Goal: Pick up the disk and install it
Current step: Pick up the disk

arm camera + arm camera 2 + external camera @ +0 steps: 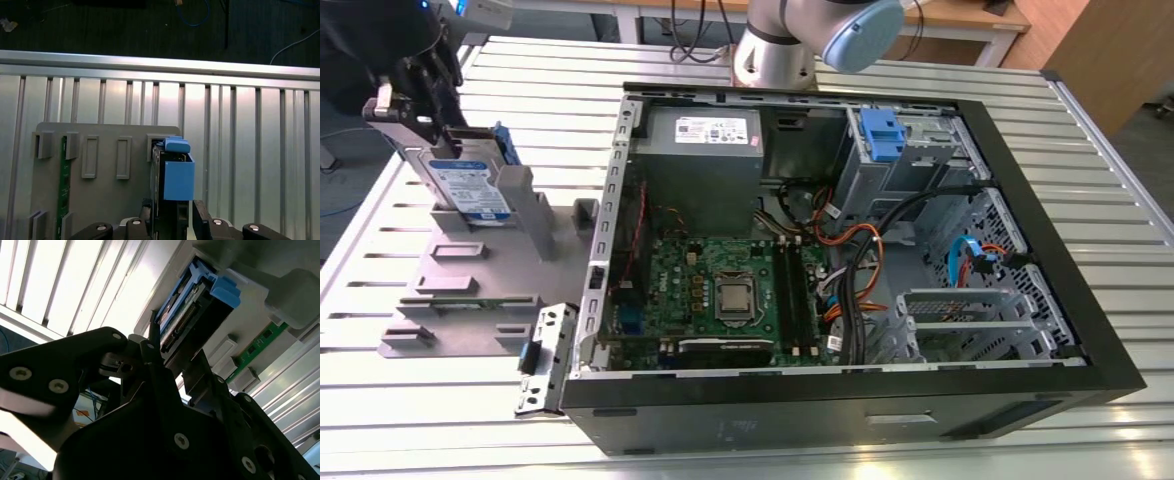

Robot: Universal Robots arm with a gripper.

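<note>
Disk (460, 175) stands on end, slightly tilted, in grey stand (467, 290). Exterior view shows its label (474, 195), first wrist view its blue rail (178, 182). Gripper (172, 205) straddles it; whether it grasps, I cannot tell.

Exterior view: cam up high, off to side, tilted down. Far enough back to fit whole open PC case (854, 400) plus slatted table (400, 420). Grey stand (467, 300) sits at case's 9 o'clock, arm base (774, 50) at 12.

First wrist view: rides above gripper (172, 220), stares pretty much straight down, close in. Catches stand top, table edge, dark floor past it.

Second wrist view: tucked low behind gripper, looks along it, super close.

Overlap: all three share disk (464, 185), stand, table slats.
</note>
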